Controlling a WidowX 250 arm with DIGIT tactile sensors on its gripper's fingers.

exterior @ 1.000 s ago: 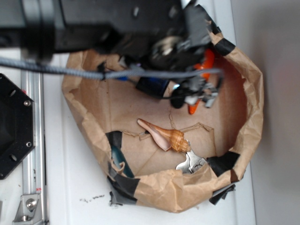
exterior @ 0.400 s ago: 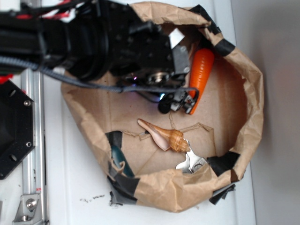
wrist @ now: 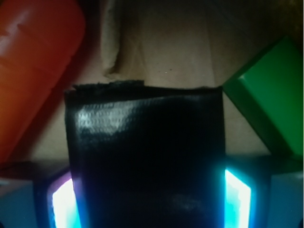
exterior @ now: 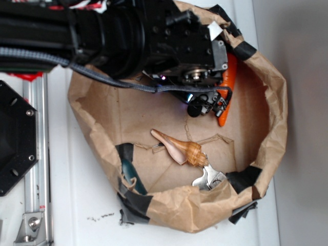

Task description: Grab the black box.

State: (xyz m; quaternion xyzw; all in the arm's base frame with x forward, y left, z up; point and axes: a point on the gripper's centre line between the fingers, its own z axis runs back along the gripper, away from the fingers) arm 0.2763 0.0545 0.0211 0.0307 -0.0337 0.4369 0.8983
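Wrist view: the black box sits between the two lit fingers, which flank its sides.
Whether they grip it is unclear; orange carrot left of the box, green block right.

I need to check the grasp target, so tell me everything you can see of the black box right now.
In the wrist view the black box fills the middle: flat, black, slightly glossy with a fine woven-looking texture and a rough top edge. It lies on brown paper between the two glowing jaws, an orange carrot-like object to its left and a green block to its right. Whether the jaws touch it cannot be told. In the exterior view the arm hides it.
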